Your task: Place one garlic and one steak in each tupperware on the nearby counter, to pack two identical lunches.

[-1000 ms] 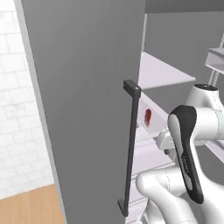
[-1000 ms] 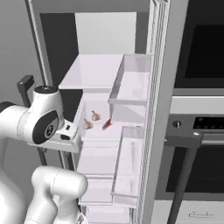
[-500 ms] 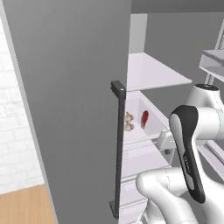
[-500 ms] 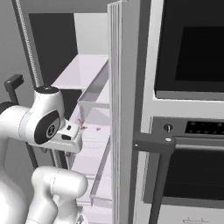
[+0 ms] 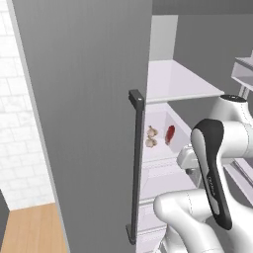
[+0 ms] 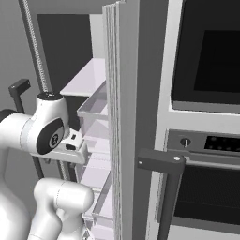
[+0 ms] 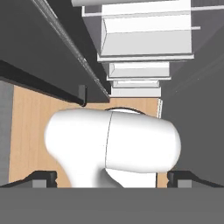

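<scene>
Fridge door open w/ dark handle. Inside on a mid shelf: two garlic side by side, one just behind the other; one steak close to their right, dark red, lying lengthwise. Arm folded in front of the fridge. Claw points down at the wood floor; tips sit far apart at the frame's bottom corners, so spread, nothing pinched. Oven w/ dark handle right of the fridge.
</scene>
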